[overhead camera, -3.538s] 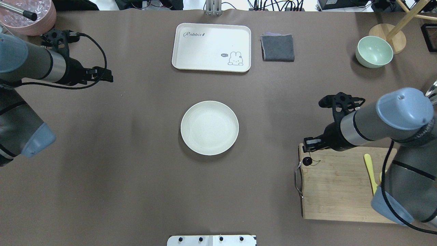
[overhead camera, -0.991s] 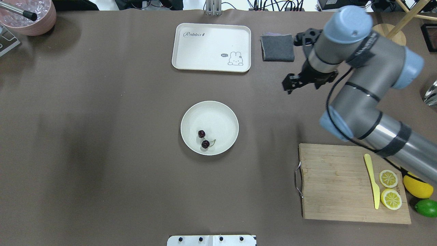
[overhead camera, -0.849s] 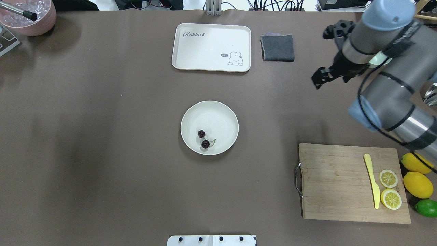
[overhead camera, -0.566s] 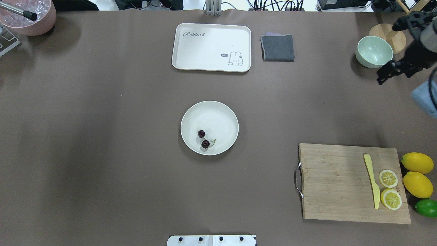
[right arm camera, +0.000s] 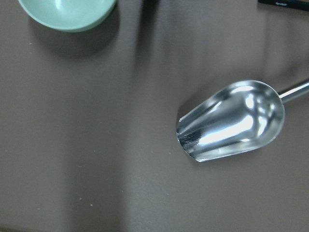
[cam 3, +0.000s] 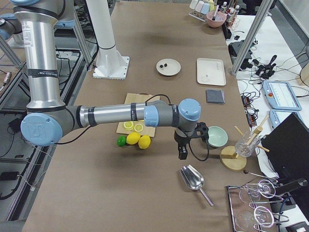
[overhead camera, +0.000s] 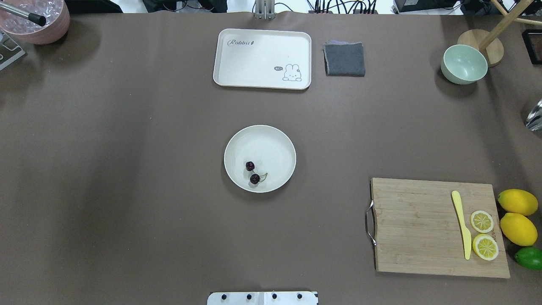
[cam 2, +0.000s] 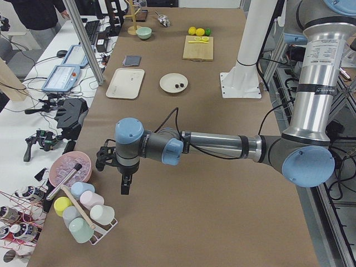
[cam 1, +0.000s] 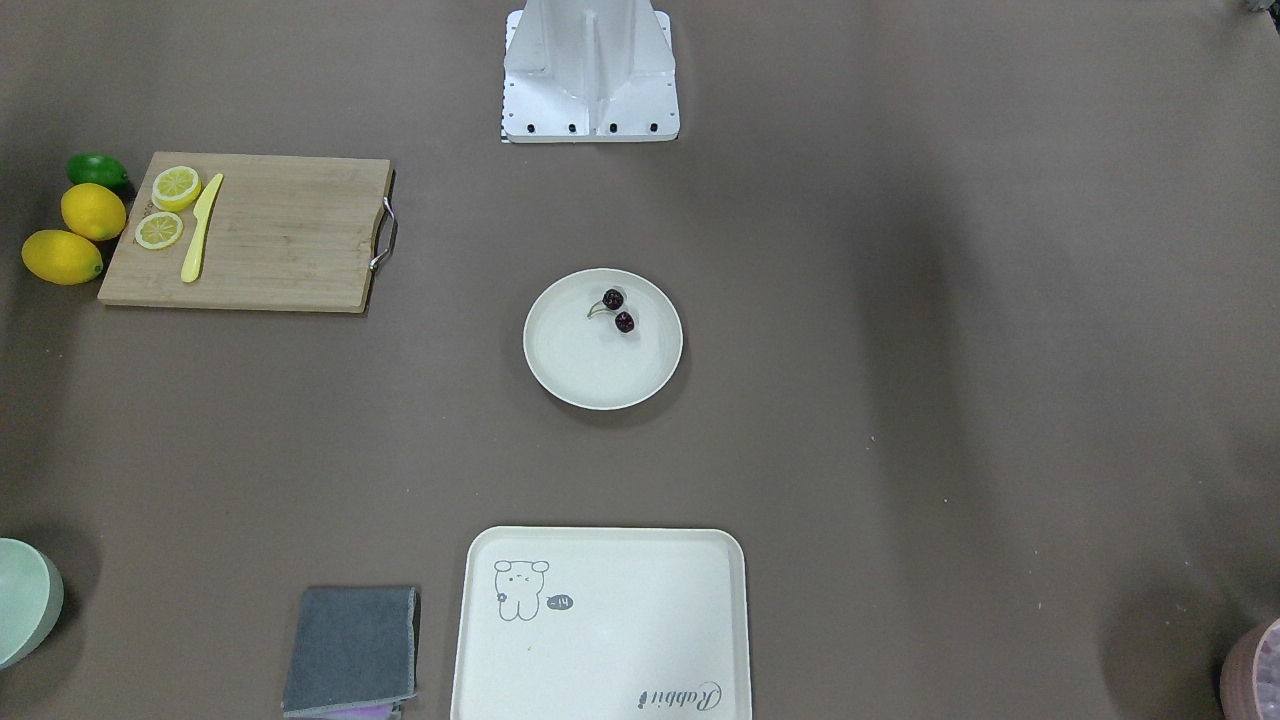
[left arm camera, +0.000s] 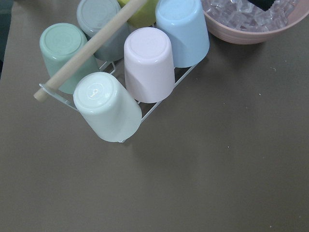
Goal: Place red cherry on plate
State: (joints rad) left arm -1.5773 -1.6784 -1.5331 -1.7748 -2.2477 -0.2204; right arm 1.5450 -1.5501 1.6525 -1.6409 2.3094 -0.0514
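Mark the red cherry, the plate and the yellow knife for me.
red cherry [overhead camera: 255,178], overhead exterior, the fruit nearer the rim
plate [overhead camera: 271,144], overhead exterior, bare inner floor
yellow knife [overhead camera: 461,224], overhead exterior, mid-length

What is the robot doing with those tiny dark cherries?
The pair of tiny dark red cherries lies on the round cream-white plate in the middle of the table, so the job looks done. Nothing holds them. The robot's left arm hangs by the rack of upturned plastic cups at one table end, its right arm by the shiny metal scoop at the other. Whether their jaws are open or shut, I cannot tell.
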